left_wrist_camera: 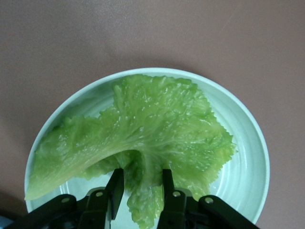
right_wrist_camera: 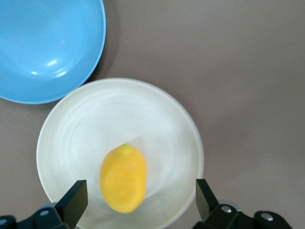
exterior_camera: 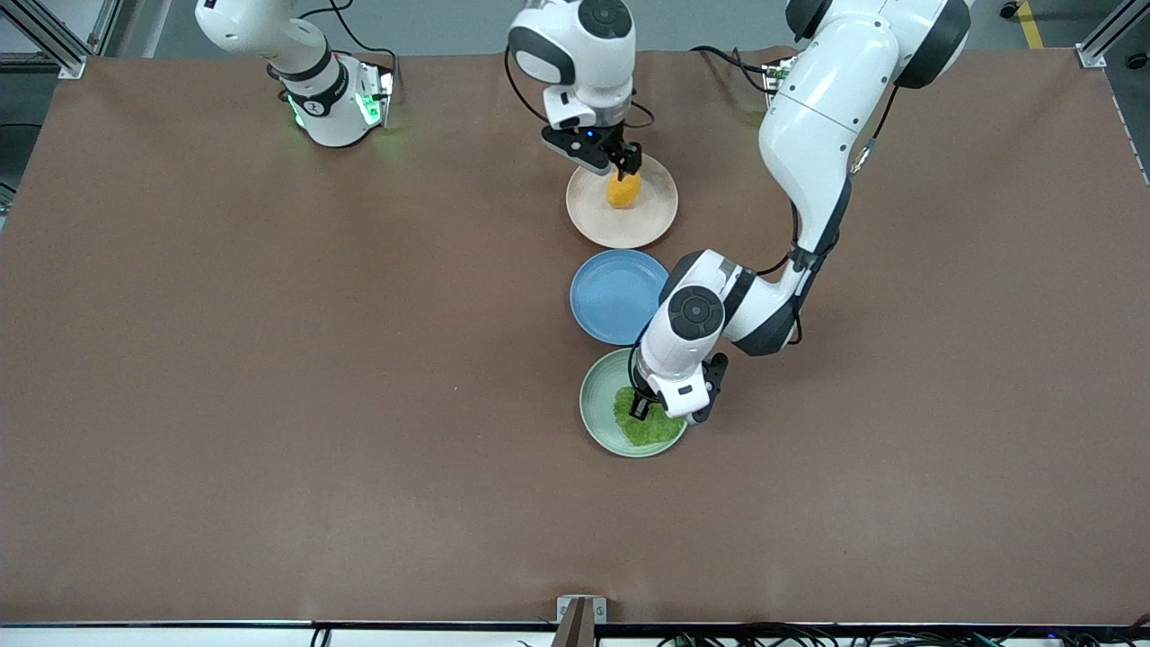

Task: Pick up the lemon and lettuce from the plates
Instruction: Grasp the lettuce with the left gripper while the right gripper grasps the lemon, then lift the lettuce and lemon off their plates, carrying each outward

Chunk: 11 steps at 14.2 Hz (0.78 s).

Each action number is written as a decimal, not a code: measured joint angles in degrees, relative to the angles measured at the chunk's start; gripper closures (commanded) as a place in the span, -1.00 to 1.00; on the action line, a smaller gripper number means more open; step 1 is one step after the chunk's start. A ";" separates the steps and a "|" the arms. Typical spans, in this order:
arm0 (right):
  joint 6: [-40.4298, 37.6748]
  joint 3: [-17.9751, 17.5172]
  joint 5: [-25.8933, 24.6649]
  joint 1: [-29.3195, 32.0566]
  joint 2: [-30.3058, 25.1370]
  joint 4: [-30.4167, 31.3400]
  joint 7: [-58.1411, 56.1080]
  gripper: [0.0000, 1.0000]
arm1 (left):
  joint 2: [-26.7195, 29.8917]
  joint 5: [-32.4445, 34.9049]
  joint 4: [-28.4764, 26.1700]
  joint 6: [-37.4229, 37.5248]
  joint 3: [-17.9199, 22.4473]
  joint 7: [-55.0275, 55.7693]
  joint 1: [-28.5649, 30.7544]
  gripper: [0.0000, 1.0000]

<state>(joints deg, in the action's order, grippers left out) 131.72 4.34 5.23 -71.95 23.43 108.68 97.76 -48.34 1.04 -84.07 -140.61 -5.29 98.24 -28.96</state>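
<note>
A blue plate (exterior_camera: 614,295) sits at mid-table on the brown table (exterior_camera: 225,359), flanked by the two task plates: the beige plate (exterior_camera: 647,220) lies just beside it and farther from the front camera, the green plate (exterior_camera: 597,400) just beside it and nearer to that camera. Nothing else stands on the cloth around them; the left arm's forearm reaches in over the blue plate's rim toward the green plate. The lemon (exterior_camera: 623,190), a small oval orange-yellow fruit with a blunt nub at one end, rests on the beige plate, on the part farthest from the blue plate. The right gripper (right_wrist_camera: 139,198) hangs over the lemon, its fingers spread wide to either side of the fruit and clear of it. The lettuce (left_wrist_camera: 143,138), a single crinkled bright green leaf with a pale rib and toothed edges, lies across the green plate, covering most of its well. The left gripper (left_wrist_camera: 141,183) is down on the leaf, its two dark fingers (left_wrist_camera: 116,183) closing in on a fold at the leaf's edge but not yet pinching it.
</note>
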 measured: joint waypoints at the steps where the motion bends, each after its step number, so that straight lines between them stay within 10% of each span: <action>1: 1.85 0.01 -0.01 -0.58 2.42 -1.02 0.90 -1.00 | 0.00 0.00 0.05 0.00 0.00 0.00 0.00 0.61; 11: 4.95 0.12 -0.05 -3.37 11.83 -7.07 4.14 -0.56 | 0.05 -0.42 2.07 -0.02 -0.13 1.64 0.01 1.00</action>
<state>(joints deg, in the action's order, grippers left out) 136.67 4.46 5.18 -75.32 35.26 101.61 101.90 -48.29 0.62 -82.00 -140.63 -5.42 99.89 -28.95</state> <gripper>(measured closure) 0.167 0.938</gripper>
